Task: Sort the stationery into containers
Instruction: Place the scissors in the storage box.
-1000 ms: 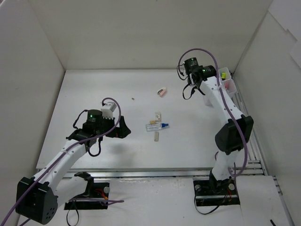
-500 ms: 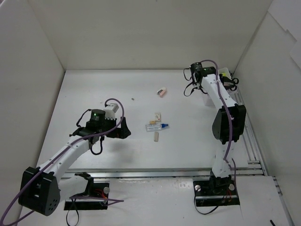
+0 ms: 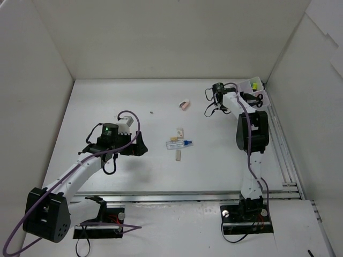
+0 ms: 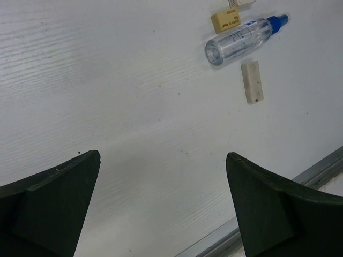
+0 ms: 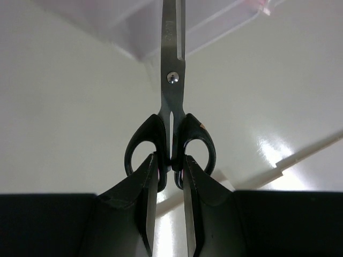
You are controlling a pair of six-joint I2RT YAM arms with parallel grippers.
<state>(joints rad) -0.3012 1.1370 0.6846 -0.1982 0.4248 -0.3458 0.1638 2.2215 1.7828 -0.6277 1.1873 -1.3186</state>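
The left gripper (image 4: 162, 157) hangs with its jaws spread wide and nothing between them, over the bare table (image 4: 96, 69). Ahead of it and off to its right lie one clear tube (image 4: 244, 38) with a blue cap, one beige eraser (image 4: 225, 20) just beyond the tube, and one pale bar (image 4: 252, 80) just on the near side of it. The three lie close together, well clear of the fingers. A fourth small pale piece (image 4: 241, 2) is cut off by the top edge of the left wrist view, and what it is cannot be told. One pink eraser (image 3: 184, 105) lies farther off, roughly between the two grippers and apart from both.

The right gripper (image 5: 170, 160) is clamped on the handles of one pair of black scissors (image 5: 172, 91), blades closed and pointing straight away from the fingers. The blades reach toward a corner of the white box (image 5: 214, 21), but their tips run out of the right wrist view, so whether they are inside a compartment cannot be told. From above, the arm hides part of the box. One yellow-capped item (image 3: 255, 84) shows in it, too small to name.
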